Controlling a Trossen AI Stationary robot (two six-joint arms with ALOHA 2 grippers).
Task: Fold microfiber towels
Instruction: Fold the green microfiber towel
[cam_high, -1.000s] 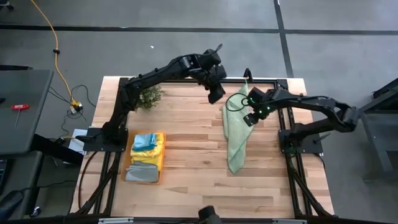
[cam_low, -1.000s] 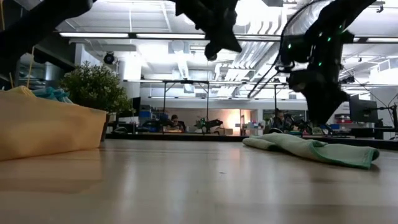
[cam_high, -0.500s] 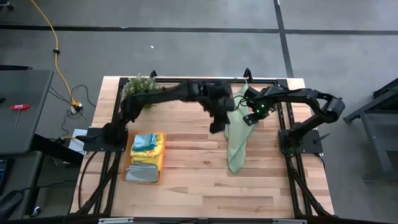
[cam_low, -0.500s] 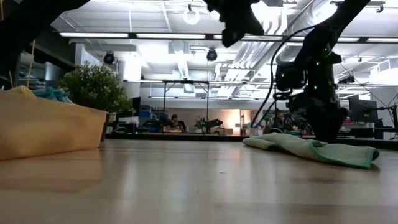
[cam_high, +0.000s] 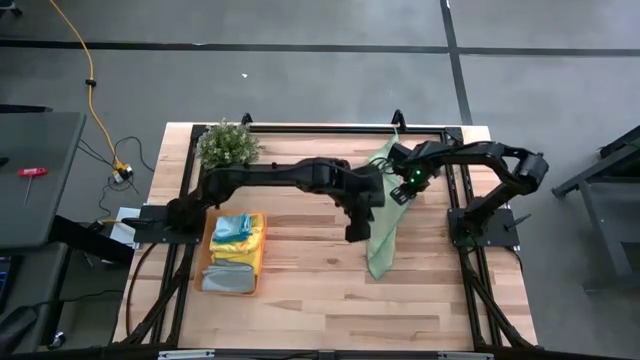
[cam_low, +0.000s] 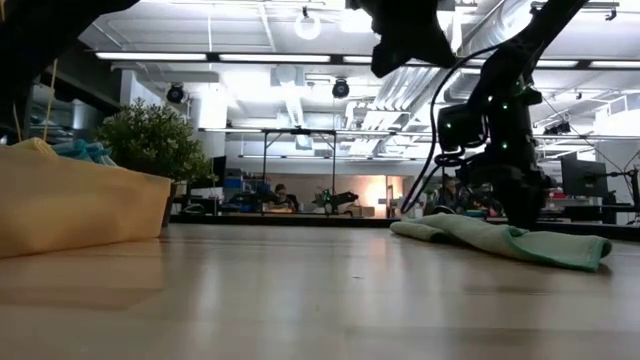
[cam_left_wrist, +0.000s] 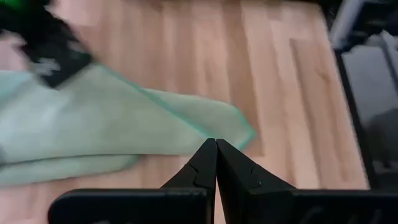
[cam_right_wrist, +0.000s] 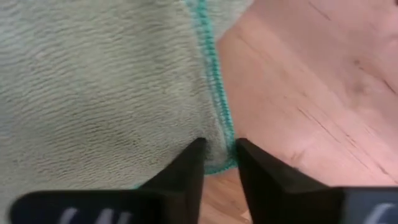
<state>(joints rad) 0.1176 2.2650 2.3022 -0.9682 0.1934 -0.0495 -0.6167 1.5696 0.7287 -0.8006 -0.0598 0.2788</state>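
High view: right gripper (cam_high: 398, 186) narrowing onto pale green microfibre towel (cam_high: 380, 232) edge at two o'clock, clamping its hem; left gripper (cam_high: 354, 236), shut, arriving centre, preparing fold.

**Where things lay on my table**

From above, I had the plant (cam_high: 228, 146) at the table's (cam_high: 300, 300) far left corner and the tray (cam_high: 232, 254) at its left edge, nearer me, with towels stacked in it. One towel (cam_high: 381, 205) lay crumpled right of centre. My left tool (cam_high: 355, 233) was beside it; my right tool (cam_high: 399, 194) sat at its right edge.
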